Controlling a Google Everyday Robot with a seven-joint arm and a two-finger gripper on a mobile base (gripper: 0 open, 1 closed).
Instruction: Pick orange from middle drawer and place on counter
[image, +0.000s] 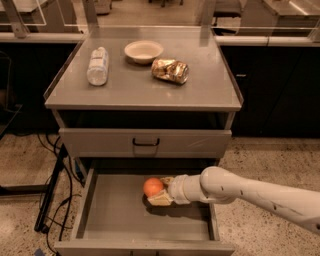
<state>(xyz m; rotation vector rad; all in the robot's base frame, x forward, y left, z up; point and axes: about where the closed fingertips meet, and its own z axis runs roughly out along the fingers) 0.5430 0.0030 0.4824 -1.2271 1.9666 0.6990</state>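
Observation:
The orange (151, 186) is in the open middle drawer (112, 212), near the middle of its floor. My gripper (157, 190) reaches in from the right on a white arm. Its fingers (161, 199) are closed around the orange, one behind it and one in front. The orange is held slightly above the drawer floor, with a shadow beneath it. The counter (145, 90) is the grey top of the cabinet above.
On the counter lie a plastic bottle (98, 65), a white bowl (143, 51) and a gold foil snack bag (170, 70). A closed drawer front with a black handle (146, 142) sits above the open drawer. Cables hang at the cabinet's left (57, 192).

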